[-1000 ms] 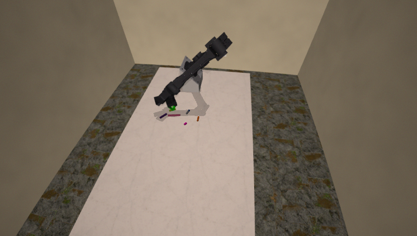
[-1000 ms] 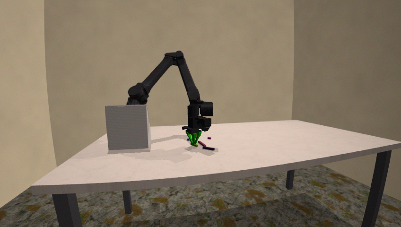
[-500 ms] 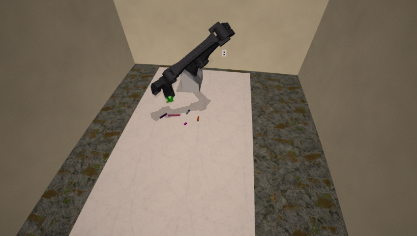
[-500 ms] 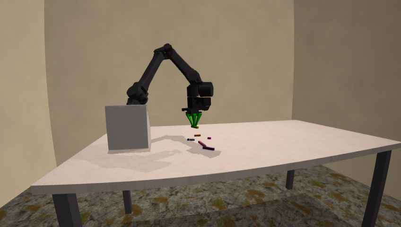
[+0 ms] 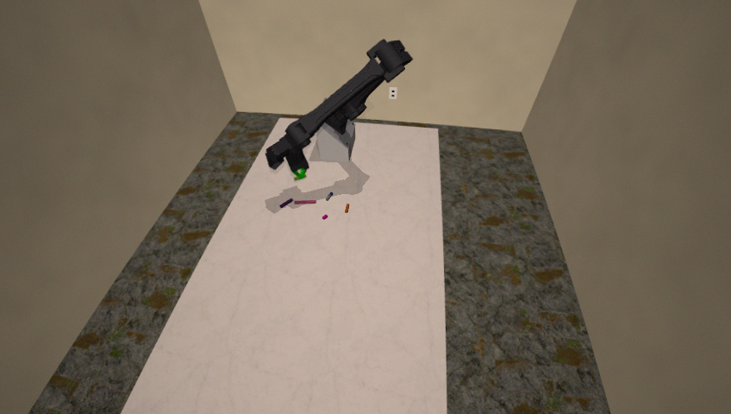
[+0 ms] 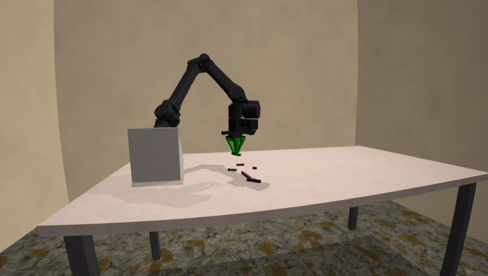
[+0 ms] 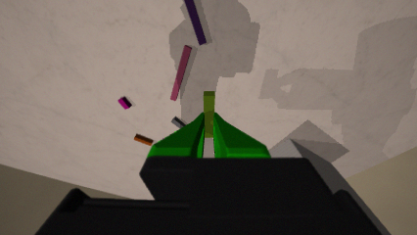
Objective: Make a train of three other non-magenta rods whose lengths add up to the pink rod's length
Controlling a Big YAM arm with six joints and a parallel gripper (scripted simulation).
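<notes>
First, top view: the gripper point(image 5: 300, 174) is seen raised over the desk point(image 5: 359, 307), above the far left of the rod cluster. A grey rod point(image 5: 328, 196), seemingly with a blue bit at one end, is seen to the gripper's right and nearer the camera, lying diagonally. A purple rod point(image 5: 286, 203) and the pink rod point(image 5: 305, 202) are laid almost in line just below the gripper. A magenta rod point(image 5: 324, 216) and an orange rod point(image 5: 346, 207) are set apart.

Exterior view: the gripper point(image 6: 236, 152) is held clear above the desk, with a lime rod point(image 6: 236, 154) pinched level at its tips. The grey rod point(image 6: 232, 169) is seen lower in the picture, farther from the camera.

Wrist view: the fingers are nearly closed and clamped on the lime rod point(image 7: 209, 105), which is pointed straight up-frame. The grey rod point(image 7: 178, 121) is seen just left of the fingers, partly hidden and slanted. A turn of the wrist is judged needed so the lime rod's long axis is matched to the grey rod's before it is set down end to end.
</notes>
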